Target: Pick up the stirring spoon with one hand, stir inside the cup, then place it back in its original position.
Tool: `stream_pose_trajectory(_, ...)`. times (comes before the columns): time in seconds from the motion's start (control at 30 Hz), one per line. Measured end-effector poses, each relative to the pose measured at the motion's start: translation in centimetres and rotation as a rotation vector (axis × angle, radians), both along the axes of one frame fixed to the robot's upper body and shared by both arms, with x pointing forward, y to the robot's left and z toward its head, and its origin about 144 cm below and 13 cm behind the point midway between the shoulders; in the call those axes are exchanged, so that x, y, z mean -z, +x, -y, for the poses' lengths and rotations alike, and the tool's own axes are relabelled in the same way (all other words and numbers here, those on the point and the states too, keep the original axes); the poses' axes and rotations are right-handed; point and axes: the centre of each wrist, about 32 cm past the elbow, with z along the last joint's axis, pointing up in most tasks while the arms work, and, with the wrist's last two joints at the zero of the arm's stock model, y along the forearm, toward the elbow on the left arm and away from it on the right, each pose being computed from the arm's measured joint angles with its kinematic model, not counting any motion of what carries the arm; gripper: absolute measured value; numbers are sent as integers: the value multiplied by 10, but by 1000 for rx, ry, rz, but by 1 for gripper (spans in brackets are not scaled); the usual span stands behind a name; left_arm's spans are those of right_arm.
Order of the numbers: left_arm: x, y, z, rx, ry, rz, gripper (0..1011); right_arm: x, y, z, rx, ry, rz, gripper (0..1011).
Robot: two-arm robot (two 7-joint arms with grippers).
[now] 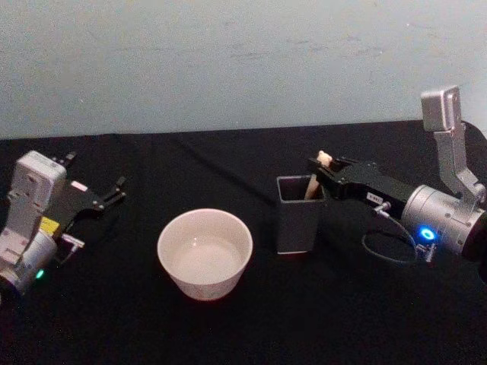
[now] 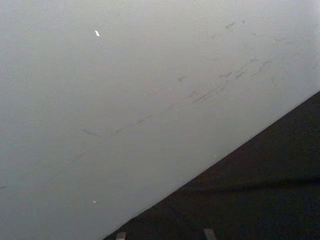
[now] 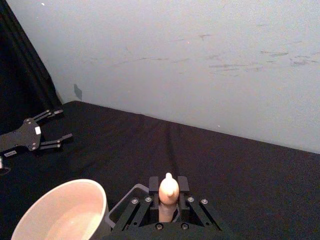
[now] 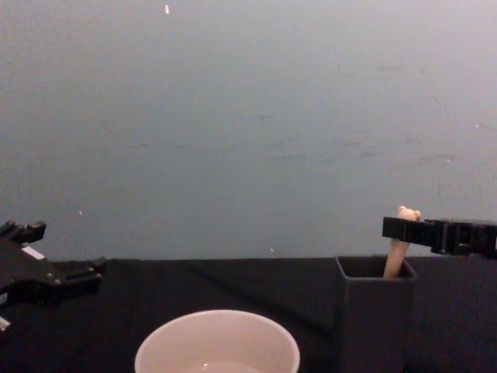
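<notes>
Right gripper (image 1: 319, 169) reaching in from the right above the holder (image 1: 297, 215), jaws closed narrow on the spoon (image 1: 315, 182) just below its bear head. Spoon standing tilted in the holder, lower stem hidden inside. Same grip confirmed in the right wrist view: fingers (image 3: 153, 184) touching both sides of the spoon (image 3: 168, 192). Cup (image 1: 205, 252) upright on the black table (image 1: 228, 167), just left of the holder, apart from it. Left gripper (image 1: 97, 184) parked at far left above the table, jaws wide, holding nothing.
</notes>
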Motion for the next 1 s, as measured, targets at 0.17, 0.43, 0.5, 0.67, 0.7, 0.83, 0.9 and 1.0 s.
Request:
stream_pose_trajectory(0.17,0,0,0,0,0,0,1001,0,0,0,-1,1,0,214)
stream_pose_trajectory(0.43,0,0,0,0,0,0,1001,0,0,0,-1,2,1,355)
stream_pose_trajectory(0.5,0,0,0,0,0,0,1001,0,0,0,-1,2,1,390)
stream_pose_trajectory(0.67,0,0,0,0,0,0,1002,0,0,0,-1,2,1,578)
stream_pose_trajectory(0.7,0,0,0,0,0,0,1001,0,0,0,-1,2,1,638)
stream_pose_trajectory(0.83,0,0,0,0,0,0,1001,0,0,0,-1,2,1,759)
stream_pose_trajectory(0.9,0,0,0,0,0,0,1001,0,0,0,-1,2,1,791)
stream_pose_trajectory(1.0,0,0,0,0,0,0,1001,0,0,0,-1,2,1,887)
